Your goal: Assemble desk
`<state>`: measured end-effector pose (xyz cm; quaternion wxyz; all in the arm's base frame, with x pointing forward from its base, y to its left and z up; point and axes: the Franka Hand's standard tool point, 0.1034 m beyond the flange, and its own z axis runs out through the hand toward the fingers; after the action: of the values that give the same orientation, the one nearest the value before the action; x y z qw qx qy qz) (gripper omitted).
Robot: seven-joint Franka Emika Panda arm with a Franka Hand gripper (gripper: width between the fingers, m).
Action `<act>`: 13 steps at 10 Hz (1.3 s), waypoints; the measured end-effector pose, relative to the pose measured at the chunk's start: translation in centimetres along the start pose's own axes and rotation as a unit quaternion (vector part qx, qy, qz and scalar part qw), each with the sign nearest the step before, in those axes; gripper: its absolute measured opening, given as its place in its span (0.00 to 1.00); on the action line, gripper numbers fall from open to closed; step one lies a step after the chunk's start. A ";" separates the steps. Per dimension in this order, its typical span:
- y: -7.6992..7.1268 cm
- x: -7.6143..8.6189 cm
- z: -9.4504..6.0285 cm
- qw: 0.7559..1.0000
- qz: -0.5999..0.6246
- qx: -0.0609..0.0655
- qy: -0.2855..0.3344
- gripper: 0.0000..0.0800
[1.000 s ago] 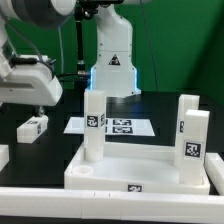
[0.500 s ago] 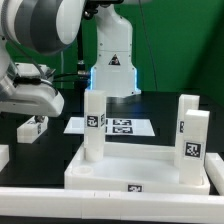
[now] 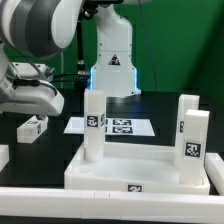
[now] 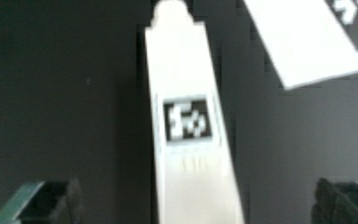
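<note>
Wrist view shows my gripper (image 4: 197, 200) spread wide astride a loose leg (image 4: 190, 130) lying flat beside the marker board (image 4: 318, 40).

You've got open table around the loose leg (image 3: 33, 127); three upright legs (image 3: 94, 125) crowd the tabletop (image 3: 100, 172).

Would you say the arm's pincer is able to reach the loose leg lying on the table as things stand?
Probably yes. The pincer is open, with the lying leg running between its fingertips in the wrist view, and nothing shows in the way.
</note>
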<state>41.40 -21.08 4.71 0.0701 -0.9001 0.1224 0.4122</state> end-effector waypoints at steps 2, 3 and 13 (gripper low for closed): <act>-0.2 0.6 0.3 0.999 -0.001 0.002 -0.044 0.81; -0.4 0.7 0.5 0.997 -0.002 0.006 -0.074 0.81; -0.4 3.2 1.5 0.998 0.001 -0.011 -0.054 0.81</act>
<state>42.43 -20.90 1.35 0.0663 -0.8773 0.1150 0.4613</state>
